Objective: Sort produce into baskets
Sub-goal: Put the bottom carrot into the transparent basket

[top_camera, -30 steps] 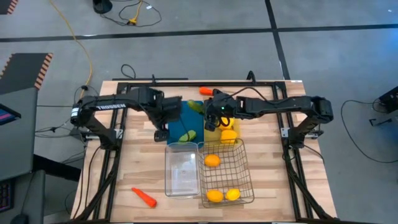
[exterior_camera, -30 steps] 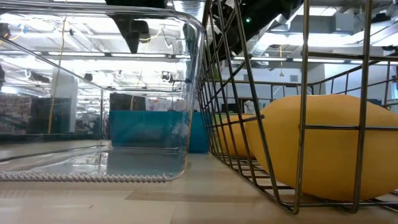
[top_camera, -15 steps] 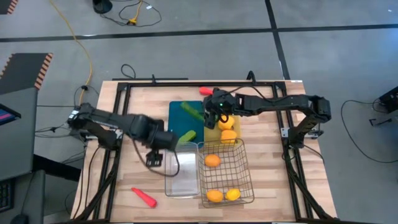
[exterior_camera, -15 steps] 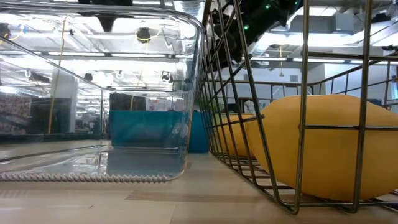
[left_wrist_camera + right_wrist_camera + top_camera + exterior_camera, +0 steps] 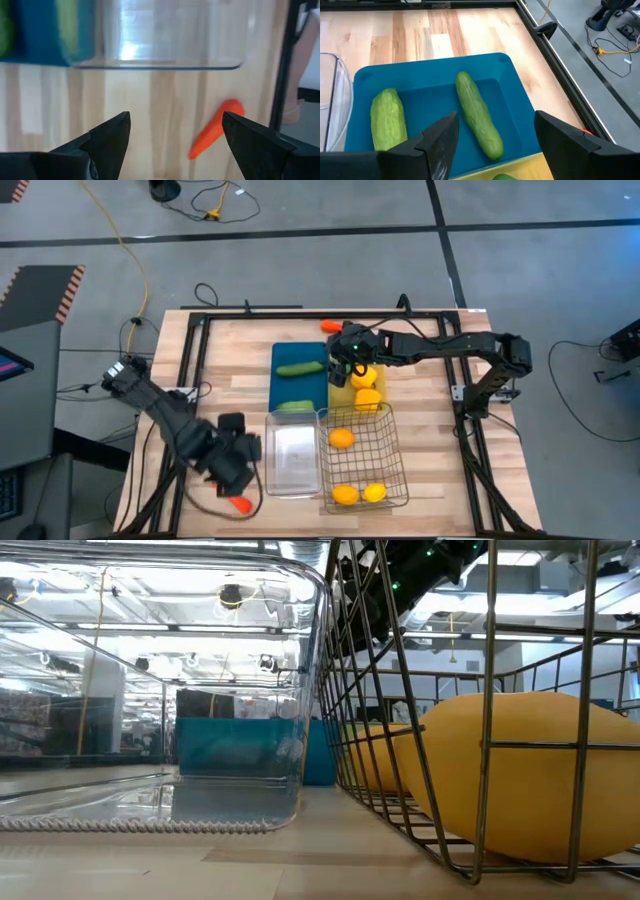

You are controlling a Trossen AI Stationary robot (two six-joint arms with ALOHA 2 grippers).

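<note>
From above, the left gripper (image 5: pixel 238 470) hangs over a carrot (image 5: pixel 238 502) on the table (image 5: pixel 420 350), apparently the next pick; the right gripper (image 5: pixel 342 370) hovers beside the blue tray (image 5: pixel 282 385).

Left wrist: fingers wide, carrot (image 5: pixel 215 135) between them.

Right wrist: fingers wide, empty, over two cucumbers (image 5: pixel 479 121).

No writing is readable.
</note>
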